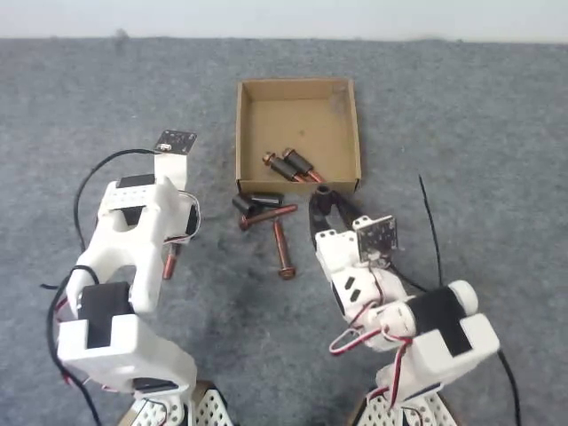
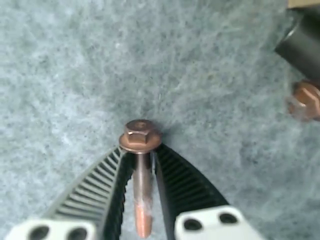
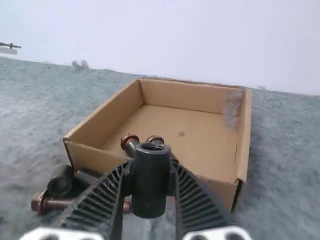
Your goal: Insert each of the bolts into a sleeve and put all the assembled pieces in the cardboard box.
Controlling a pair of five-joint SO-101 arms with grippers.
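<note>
While your left gripper [image 2: 141, 156] is clamped along the shank of a copper bolt [image 2: 140, 136], left of the table's middle, your right gripper [image 3: 150, 172] pinches a black sleeve [image 3: 150, 182] upright just in front of the cardboard box [image 3: 243, 135] (two assembled pieces [image 1: 289, 165] lie inside, by its near wall). Mating them is the risk. If tip and bore meet off-axis, the bolt could jam and skid in the ribbed jaws, or twist the sleeve out among the loose bolts [image 1: 282, 248] nearby.
</note>
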